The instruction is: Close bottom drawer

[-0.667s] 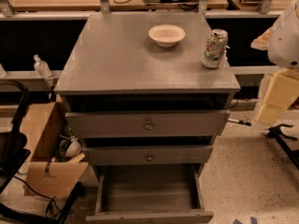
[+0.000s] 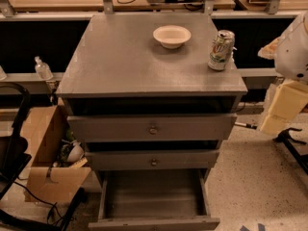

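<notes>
**Arm.** The white, rounded robot arm shell [image 2: 293, 47] enters at the right edge of the view, level with the cabinet top. Below it hangs the cream-coloured, blocky gripper [image 2: 281, 107], angled down and to the left. It is off the cabinet's right side, near the top drawer's height and apart from every drawer. Whether it is released, clenched or grasping something cannot be told.

**Count.** There is one grey wooden cabinet [image 2: 125, 57] with three drawers.
- The top grey drawer [image 2: 120, 128] is pulled out a little.
- The middle grey drawer [image 2: 125, 160] is also pulled out a little.
- The bottom drawer [image 2: 151, 196], the lowest of the three, is pulled out farthest. Its grey inside is exposed and its front lies along the lower edge of the view.

Two small round metal knobs show, one on the top drawer [image 2: 153, 129] and one on the middle drawer [image 2: 154, 162].

On the cabinet top stand one shallow white bowl [image 2: 172, 35], toward the back centre, and one green-and-silver drink can [image 2: 221, 50], upright close to the right edge.

**Edges and room.** One brown cardboard box [image 2: 45, 148] with open flaps sits just beside the cabinet's left side. One clear plastic bottle [image 2: 42, 69] stands on a ledge behind it. A black frame [image 2: 14, 143] occupies the far left. The speckled pale floor [image 2: 250, 177] lies to the right of the bottom drawer, below the gripper.
</notes>
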